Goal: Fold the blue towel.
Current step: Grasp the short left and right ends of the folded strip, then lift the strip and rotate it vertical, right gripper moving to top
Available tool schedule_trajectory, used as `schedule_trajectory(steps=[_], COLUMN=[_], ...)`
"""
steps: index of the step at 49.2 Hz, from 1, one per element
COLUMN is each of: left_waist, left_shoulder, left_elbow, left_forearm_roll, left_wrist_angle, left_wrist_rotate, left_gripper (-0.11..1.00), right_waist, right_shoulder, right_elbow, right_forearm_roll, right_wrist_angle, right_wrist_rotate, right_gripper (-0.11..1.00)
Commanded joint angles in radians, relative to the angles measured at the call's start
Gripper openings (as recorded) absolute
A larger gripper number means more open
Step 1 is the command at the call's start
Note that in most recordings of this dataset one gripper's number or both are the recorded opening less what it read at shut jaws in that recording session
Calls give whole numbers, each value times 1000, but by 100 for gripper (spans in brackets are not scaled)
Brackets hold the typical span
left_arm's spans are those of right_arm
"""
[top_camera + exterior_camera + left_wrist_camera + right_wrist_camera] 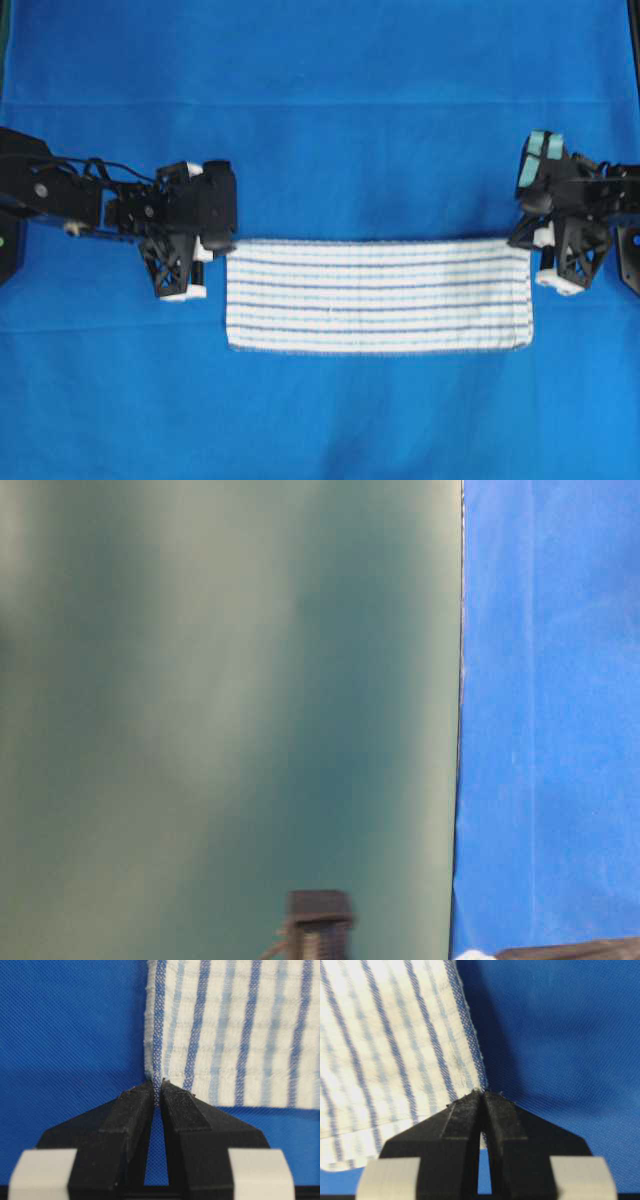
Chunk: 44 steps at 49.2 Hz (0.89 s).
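From overhead, the blue towel (378, 295) lies as a long strip mid-table, the next fold not yet made. Left wrist view: left gripper (158, 1089) pinches its corner. Right wrist view: right gripper (482, 1096) pinches the opposite corner.

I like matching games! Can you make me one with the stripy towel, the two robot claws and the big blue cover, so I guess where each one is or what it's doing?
Things:
1. blue towel
2. left gripper
3. right gripper
4. table covering

Clues:
A. plain blue, lies under everything
B. pinches the towel's corner on the left of the overhead view
C. white with blue stripes, lying as a long band
D. pinches the towel's corner on the right of the overhead view

Pairs: 1-C, 2-B, 3-D, 4-A
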Motion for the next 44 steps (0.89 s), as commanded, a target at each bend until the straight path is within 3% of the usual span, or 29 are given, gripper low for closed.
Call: schedule_trajectory(steps=[1,12,23,35,44], left_waist=[0,-20,-48,-61,-84], left_shoulder=[-75,-219,-259,-258,-241], left_elbow=[-25,-41,-37,-44,-61], left_forearm_roll=[2,2,2,2,2], left_wrist_angle=[14,49,46,29,-60], left_wrist_rotate=[-2,2,2,0,0], left_gripper=[3,3,3,3,3], right_waist=[-2,-2,-2,-2,-17], right_shoulder=[-57,-216,-351,-367,-330], right_elbow=[-34,-74,-81,-84,-86], right_forearm_roll=[-3,0,0,-6,-52], right_wrist_angle=[29,117,163,164,98], right_wrist_rotate=[3,3,9,3,5], right_gripper=[2,2,2,2,2])
